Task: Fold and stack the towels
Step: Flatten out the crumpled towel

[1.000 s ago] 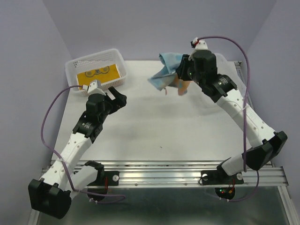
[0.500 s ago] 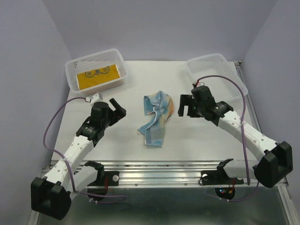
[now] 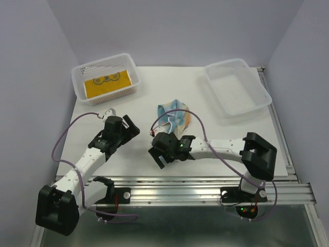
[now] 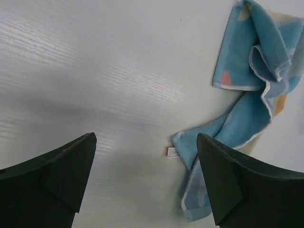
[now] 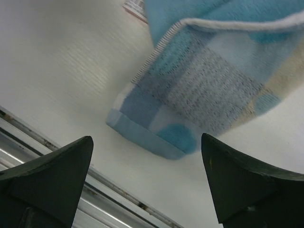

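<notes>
At frame centre, the towel is now released, left crumpled; R gripper is held wide, empty, over its lower end, L gripper likewise open; flattening is needed.

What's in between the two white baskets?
Only bare table, seen from the top camera, between the basket holding the yellow towel and the empty basket. The blue towel lies nearer the arms.

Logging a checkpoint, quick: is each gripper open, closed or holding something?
Left gripper: open, holding nothing, beside the towel.
Right gripper: open, holding nothing, over the towel's near end.
</notes>
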You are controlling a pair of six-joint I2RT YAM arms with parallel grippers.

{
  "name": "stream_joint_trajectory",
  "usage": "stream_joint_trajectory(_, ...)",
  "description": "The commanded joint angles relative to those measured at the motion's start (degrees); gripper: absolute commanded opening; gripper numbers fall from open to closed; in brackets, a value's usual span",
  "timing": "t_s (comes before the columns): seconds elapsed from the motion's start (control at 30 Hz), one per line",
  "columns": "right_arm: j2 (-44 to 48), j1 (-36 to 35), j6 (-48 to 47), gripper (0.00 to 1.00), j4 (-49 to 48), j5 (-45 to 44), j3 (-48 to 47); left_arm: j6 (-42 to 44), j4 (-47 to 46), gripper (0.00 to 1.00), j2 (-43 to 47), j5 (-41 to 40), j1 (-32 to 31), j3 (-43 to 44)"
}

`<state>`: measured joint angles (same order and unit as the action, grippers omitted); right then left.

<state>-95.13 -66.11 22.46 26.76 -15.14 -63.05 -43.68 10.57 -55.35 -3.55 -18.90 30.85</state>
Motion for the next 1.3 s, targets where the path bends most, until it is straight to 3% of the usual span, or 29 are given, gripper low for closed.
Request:
stream_joint_trajectory(0.0, -6.72, -3.67, -4.61, 1.0, 1.35, -9.28, -11.11, -1.05, 0.07, 0.99, 2.18, -1.55, -0.09, -1.23)
stream_joint_trajectory(0.1, -11.73, -4.2, -4.88, 0.95, 4.52, -12.18, -14.38, -1.23, -0.2, 0.99, 2.44, -1.55, 0.0, -1.58)
stream_joint_trajectory(0.27, -13.68, -4.38, -3.04, 0.59, 5.75, -14.75, -15.7, -1.23, -0.2, 0.99, 1.65, -1.9, -0.09, -1.76)
stream_joint_trajectory(0.53, -12.62, -4.82, -2.16, 0.58, 7.25, -12.73, -13.95, -0.97, -0.72, 0.99, 0.6, -1.9, 0.0, -1.32)
stream_joint_trajectory(0.73, -12.97, -5.79, -1.37, 0.43, 7.95, -12.02, -12.89, -0.79, -0.81, 0.99, -0.19, -1.81, 0.0, -1.32)
stream_joint_trajectory(0.97, -8.24, -6.49, 2.84, 0.11, 5.42, -15.8, -11.49, 0.61, -3.53, 0.99, -1.16, 3.27, -0.09, -1.93)
stream_joint_trajectory(1.27, 1.78, -2.9, 13.92, 0.03, 3.73, -20.9, -6.66, 2.11, -9.33, 0.99, -3.18, 13.3, -1.49, -4.13)
